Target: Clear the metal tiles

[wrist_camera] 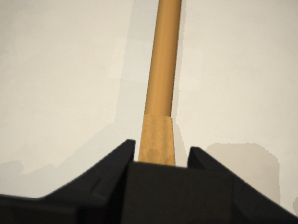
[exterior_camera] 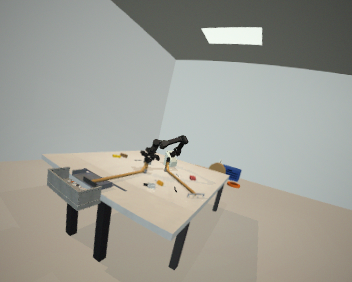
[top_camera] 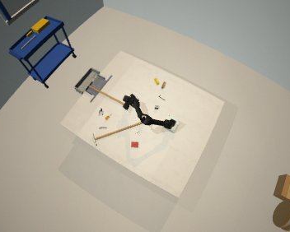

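Note:
My gripper [top_camera: 125,105] [exterior_camera: 146,164] [wrist_camera: 161,151] is shut on the wooden handle end of the long scraper [top_camera: 107,96] [exterior_camera: 120,176] [wrist_camera: 165,60]. The scraper slants from my fingers to the steel bench plate [top_camera: 100,84] [exterior_camera: 83,173], its dark head at the plate's box end. The grey catch box [top_camera: 81,88] [exterior_camera: 73,192] is at the plate's far end, past the table edge. Small pieces [exterior_camera: 77,184] show inside the box. I can make out no tile on the plate, but it is small in view and partly covered by the scraper. The wrist view shows neither head nor plate.
A second wooden-handled tool [top_camera: 118,131] [exterior_camera: 180,181] with a pale crosswise head lies on the table. A red block [top_camera: 134,145] [exterior_camera: 192,178], an orange piece [top_camera: 107,118] [exterior_camera: 159,183], a yellow piece [top_camera: 156,81] [exterior_camera: 116,156] and several small dark items lie around the arm.

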`<state>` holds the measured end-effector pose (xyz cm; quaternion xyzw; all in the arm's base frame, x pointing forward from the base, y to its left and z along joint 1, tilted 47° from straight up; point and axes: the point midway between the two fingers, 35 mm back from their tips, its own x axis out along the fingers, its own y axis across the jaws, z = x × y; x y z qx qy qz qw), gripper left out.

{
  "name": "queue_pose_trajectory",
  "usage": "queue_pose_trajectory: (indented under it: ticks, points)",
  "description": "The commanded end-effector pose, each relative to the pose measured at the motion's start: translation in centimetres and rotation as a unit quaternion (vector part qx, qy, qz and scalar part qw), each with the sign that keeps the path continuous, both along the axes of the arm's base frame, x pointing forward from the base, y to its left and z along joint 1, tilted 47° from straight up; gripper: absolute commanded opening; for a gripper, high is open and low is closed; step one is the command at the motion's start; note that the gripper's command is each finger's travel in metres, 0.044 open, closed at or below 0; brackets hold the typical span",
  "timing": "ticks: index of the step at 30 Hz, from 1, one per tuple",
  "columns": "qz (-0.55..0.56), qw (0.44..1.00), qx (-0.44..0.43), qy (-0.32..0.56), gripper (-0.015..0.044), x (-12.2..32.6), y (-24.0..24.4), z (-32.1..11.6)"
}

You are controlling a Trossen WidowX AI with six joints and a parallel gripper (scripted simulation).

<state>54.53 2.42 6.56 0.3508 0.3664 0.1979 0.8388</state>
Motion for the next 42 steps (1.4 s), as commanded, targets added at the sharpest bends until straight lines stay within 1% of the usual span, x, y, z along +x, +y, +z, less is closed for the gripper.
queue_pose_trajectory:
  ticks: [1, 42]
  points:
    - [-0.001, 1.0, -0.001, -0.001, 0.0, -0.7, -0.2, 0.3]
    - [-0.003, 1.0, -0.001, -0.001, 0.0, -6.3, -0.7, 0.2]
